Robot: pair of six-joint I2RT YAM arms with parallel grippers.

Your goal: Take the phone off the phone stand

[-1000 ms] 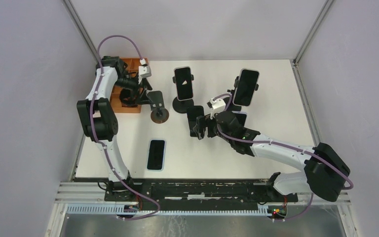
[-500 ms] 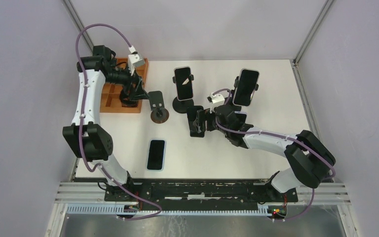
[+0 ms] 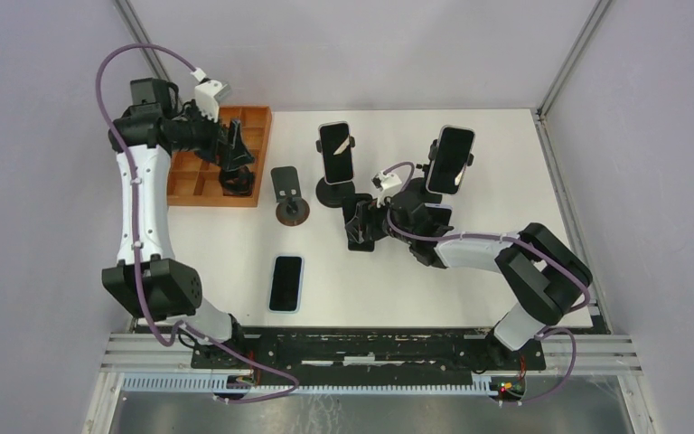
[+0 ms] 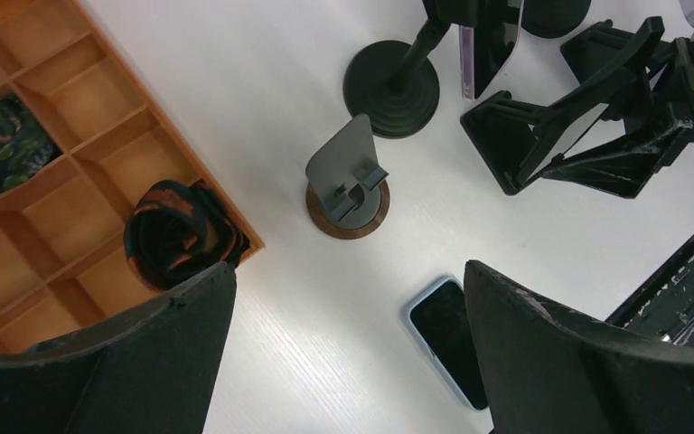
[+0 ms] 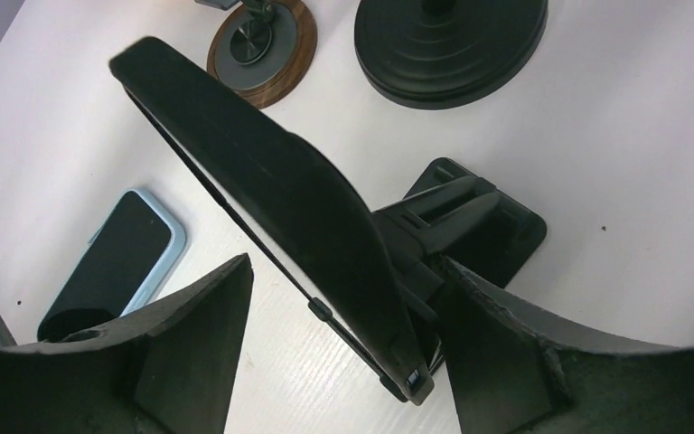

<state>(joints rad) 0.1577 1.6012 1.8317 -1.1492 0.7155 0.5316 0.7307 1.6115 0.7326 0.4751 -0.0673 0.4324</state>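
A black phone leans tilted on a low black folding phone stand in the middle of the table. My right gripper is open astride the phone's lower end. Its right finger lies close against the stand and its left finger is apart from the phone. From above, this gripper covers most of that phone. My left gripper hangs open and empty, high over the wooden tray, far from the phone. In the left wrist view that gripper has the table and the empty stand in view between its fingers.
Two other phones stand on pole stands behind my right gripper. An empty stand with a round wooden base is to the left. A light-blue-cased phone lies flat near the front. A dark rolled item sits in the tray.
My left arm swung up and back to the left, away from the empty stand and over the tray. My right gripper moved slightly up-left around the black phone, jaws narrowing a little.
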